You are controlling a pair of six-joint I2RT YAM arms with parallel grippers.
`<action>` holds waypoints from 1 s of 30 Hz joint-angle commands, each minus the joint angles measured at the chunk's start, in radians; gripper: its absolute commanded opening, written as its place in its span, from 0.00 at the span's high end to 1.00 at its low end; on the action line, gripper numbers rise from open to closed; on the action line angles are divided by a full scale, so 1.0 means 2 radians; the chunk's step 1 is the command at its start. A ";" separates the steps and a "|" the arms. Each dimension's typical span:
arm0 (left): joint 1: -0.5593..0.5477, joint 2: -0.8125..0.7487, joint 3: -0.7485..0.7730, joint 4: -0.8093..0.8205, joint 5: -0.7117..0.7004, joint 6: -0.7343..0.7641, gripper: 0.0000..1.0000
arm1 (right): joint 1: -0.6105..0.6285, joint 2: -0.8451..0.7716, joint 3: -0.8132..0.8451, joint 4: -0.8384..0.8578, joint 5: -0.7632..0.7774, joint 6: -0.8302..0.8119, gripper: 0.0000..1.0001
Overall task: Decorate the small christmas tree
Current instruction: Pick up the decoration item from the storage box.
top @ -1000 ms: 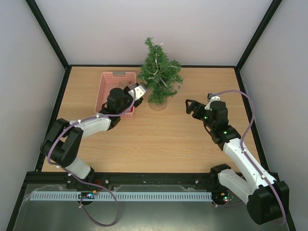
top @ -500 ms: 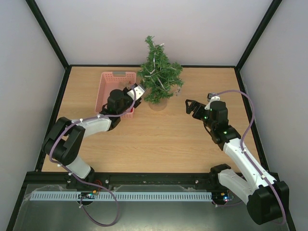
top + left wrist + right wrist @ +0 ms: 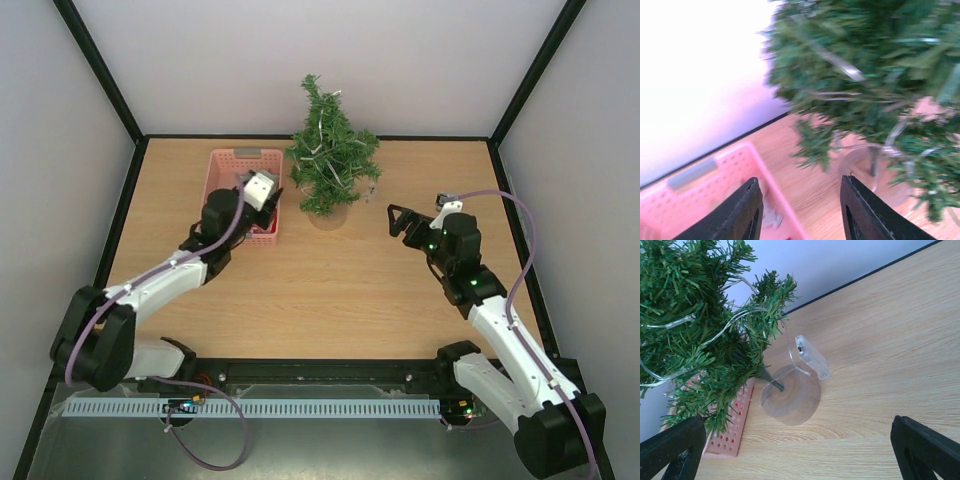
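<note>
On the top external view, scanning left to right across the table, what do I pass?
Pink basket → small christmas tree → right end effector. The left end effector overlaps the basket, so it is omitted.

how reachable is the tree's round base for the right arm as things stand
Probably yes: the right tool stands open and empty, facing the small christmas tree across bare table, and the base shows unblocked beneath it.

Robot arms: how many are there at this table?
2. The left arm extends to the pink basket, which sits left of the small christmas tree. The right arm is on the tree's right, apart from it. None appears hidden.
</note>
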 commanded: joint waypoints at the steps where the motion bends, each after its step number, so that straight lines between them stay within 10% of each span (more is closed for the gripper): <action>1: 0.042 -0.046 0.016 -0.132 -0.069 -0.130 0.53 | 0.002 -0.015 0.004 0.001 -0.012 0.003 0.01; 9: 0.121 0.013 0.111 -0.339 -0.027 -0.246 0.46 | 0.002 -0.017 0.004 0.000 -0.026 0.007 0.01; 30: 0.142 0.213 0.251 -0.296 0.000 -0.211 0.56 | 0.002 -0.015 0.021 -0.023 -0.024 0.001 0.03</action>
